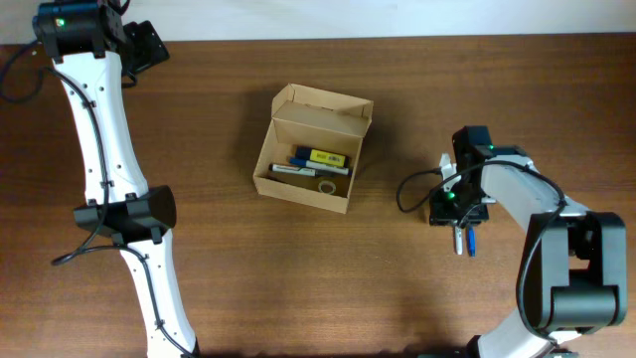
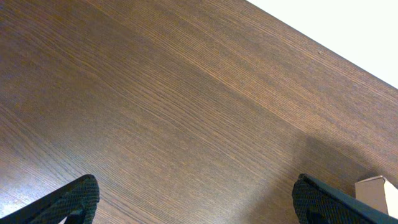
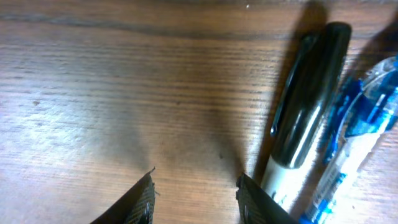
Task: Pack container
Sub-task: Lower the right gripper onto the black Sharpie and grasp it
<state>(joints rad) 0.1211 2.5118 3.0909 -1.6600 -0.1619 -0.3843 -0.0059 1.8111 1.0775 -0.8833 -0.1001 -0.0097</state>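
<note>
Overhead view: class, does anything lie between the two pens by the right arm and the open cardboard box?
Nothing visible does. Bare table separates the black marker and blue pen from the container, whose lid stands open.

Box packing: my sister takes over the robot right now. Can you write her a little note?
Left gripper: wide open, empty, over bare table.
Right gripper: open, empty, low over the table, next to a black-capped marker and a blue pen.
Container: open mid-table, lid up, several items already inside.
Left to do: pack the marker and pen, then probably close the lid.
</note>
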